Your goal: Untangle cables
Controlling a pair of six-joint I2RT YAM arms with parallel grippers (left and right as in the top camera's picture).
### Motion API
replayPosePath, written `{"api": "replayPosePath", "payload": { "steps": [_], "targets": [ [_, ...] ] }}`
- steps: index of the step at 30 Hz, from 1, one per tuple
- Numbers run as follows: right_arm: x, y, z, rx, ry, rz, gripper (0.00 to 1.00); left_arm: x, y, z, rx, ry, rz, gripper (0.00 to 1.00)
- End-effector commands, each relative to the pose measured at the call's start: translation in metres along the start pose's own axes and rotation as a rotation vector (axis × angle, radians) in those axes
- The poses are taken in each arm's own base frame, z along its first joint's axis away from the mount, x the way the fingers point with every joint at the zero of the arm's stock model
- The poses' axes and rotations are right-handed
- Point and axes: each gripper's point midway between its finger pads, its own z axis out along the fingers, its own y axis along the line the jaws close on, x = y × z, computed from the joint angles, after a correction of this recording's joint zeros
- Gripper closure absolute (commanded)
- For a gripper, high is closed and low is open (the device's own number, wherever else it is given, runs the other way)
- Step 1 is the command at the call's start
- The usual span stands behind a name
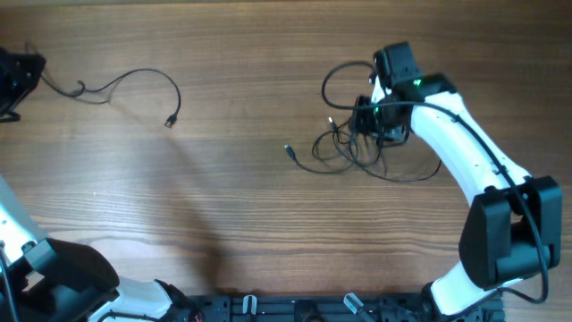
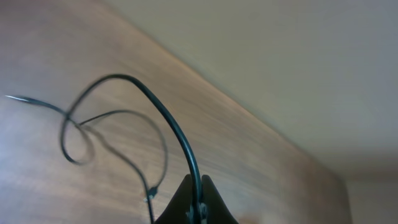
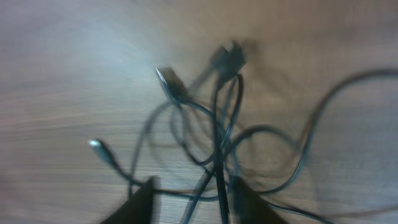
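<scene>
One thin black cable (image 1: 134, 76) hangs apart at the far left of the table, its plug end (image 1: 170, 121) loose. My left gripper (image 1: 37, 73) is shut on that cable's other end; in the left wrist view the cord (image 2: 168, 121) rises out of the closed fingertips (image 2: 198, 180) and loops away. A tangle of cables (image 1: 344, 148) lies right of centre, with several plug ends. My right gripper (image 1: 374, 121) hovers over it. In the blurred right wrist view its jaws (image 3: 194, 183) stand apart, with cords of the tangle (image 3: 216, 124) running between them, unclamped.
The wooden table (image 1: 241, 197) is under both cable groups. The right arm's white body (image 1: 465, 152) stretches from its base (image 1: 509, 241) at the front right. The left arm's base (image 1: 63, 286) sits at the front left corner.
</scene>
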Motion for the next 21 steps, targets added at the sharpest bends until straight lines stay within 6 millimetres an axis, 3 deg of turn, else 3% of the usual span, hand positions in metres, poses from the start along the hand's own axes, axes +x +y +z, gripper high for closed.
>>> {"api": "replayPosePath", "payload": {
  "steps": [1, 3, 4, 6, 9, 15, 19, 21],
  "targets": [
    [0.020, -0.018, 0.019, 0.063, 0.043, 0.046, 0.07, -0.016, -0.041, 0.000, 0.130, -0.063, 0.267, 0.96],
    [0.021, -0.018, 0.019, 0.065, 0.046, 0.046, 0.02, -0.038, -0.035, -0.003, 0.057, -0.140, 0.306, 0.96],
    [0.021, -0.018, 0.019, 0.064, 0.046, 0.047, 0.00, -0.060, -0.024, -0.008, -0.045, -0.217, 0.294, 0.96],
    [0.020, -0.018, 0.019, 0.064, 0.044, 0.060, 0.00, -0.100, -0.009, -0.028, -0.218, -0.373, 0.289, 0.96],
    [0.019, -0.016, 0.019, 0.057, 0.038, 0.089, 0.00, -0.149, -0.010, -0.068, -0.386, -0.579, 0.344, 0.96],
    [0.013, -0.005, 0.021, 0.026, 0.009, 0.070, 0.00, -0.206, -0.013, -0.126, -0.596, -0.894, 0.424, 0.96],
    [0.014, 0.005, 0.022, 0.013, -0.001, 0.043, 0.00, -0.221, -0.004, -0.125, -0.643, -0.949, 0.469, 0.96],
    [0.014, 0.012, 0.023, 0.003, -0.009, 0.026, 0.00, -0.216, 0.012, -0.097, -0.608, -0.877, 0.459, 0.96]
  ]
}}
